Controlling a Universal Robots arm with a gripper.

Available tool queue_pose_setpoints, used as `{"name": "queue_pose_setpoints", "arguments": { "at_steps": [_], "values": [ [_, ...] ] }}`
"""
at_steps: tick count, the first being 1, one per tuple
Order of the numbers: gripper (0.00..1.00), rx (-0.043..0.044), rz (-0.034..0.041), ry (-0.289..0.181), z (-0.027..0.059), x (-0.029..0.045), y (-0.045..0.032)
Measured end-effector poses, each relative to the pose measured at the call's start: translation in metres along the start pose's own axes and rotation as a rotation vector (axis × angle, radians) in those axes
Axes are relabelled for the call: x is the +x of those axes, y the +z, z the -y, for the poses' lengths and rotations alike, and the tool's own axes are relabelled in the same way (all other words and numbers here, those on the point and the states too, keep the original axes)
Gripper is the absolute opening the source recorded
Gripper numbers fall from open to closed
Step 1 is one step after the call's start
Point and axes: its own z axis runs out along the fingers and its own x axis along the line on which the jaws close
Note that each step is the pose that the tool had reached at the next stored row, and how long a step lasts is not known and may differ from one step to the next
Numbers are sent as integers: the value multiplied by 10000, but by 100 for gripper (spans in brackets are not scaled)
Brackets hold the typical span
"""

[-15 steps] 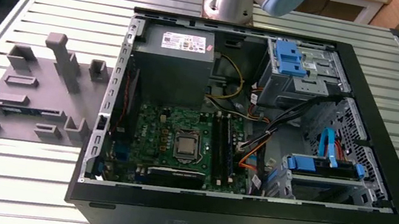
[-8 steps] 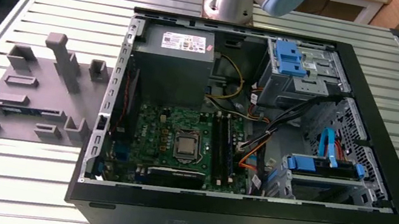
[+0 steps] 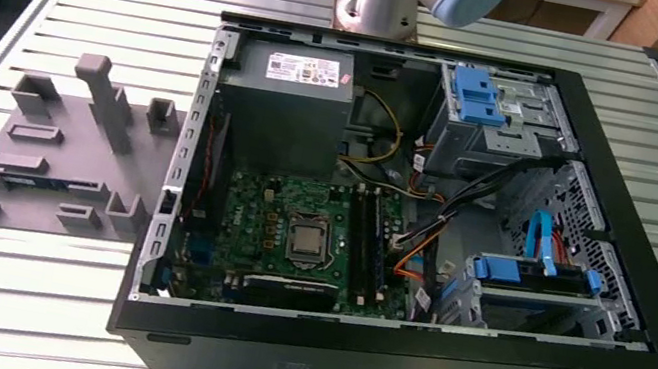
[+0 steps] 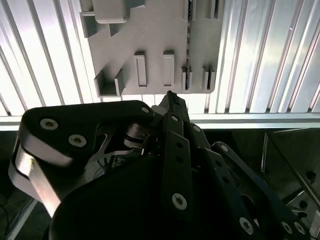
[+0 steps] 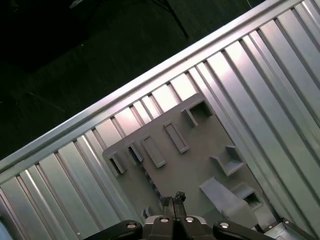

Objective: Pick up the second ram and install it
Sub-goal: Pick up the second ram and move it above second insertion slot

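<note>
Near the edge of the slatted metal surface (image 3: 78,303) at the exterior view's left lies a grey slotted holder (image 3: 51,146). The second ram (image 3: 32,183) stands on its long edge in the holder's slots and shows as a thin blue-green strip. In the first wrist view my hand (image 5: 173,198) hangs above the holder without touching the ram. Its two fingers are pressed together and pinch nothing.

To the right, from the middle of the surface to its far edge, sits an open computer case (image 3: 621,368) with a green motherboard (image 3: 284,207) inside. I cannot tell whether its memory slots are filled.

I judge the ram light and stiff, but thin and fragile, with smooth faces that could slip. The best hold looks to be across its thickness at the middle of the exposed upper edge. That puts the pads on the two flat faces, clear of the contact edge seated in the holder.
</note>
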Motion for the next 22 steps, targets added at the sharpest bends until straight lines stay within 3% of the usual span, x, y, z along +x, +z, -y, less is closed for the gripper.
{"name": "queue_pose_setpoints", "arguments": {
  "at_steps": [12,22],
  "values": [
    [11,-1,-5,-121,0,0,1],
    [11,-29,-75,-1800,0,0,5]
  ]
}}
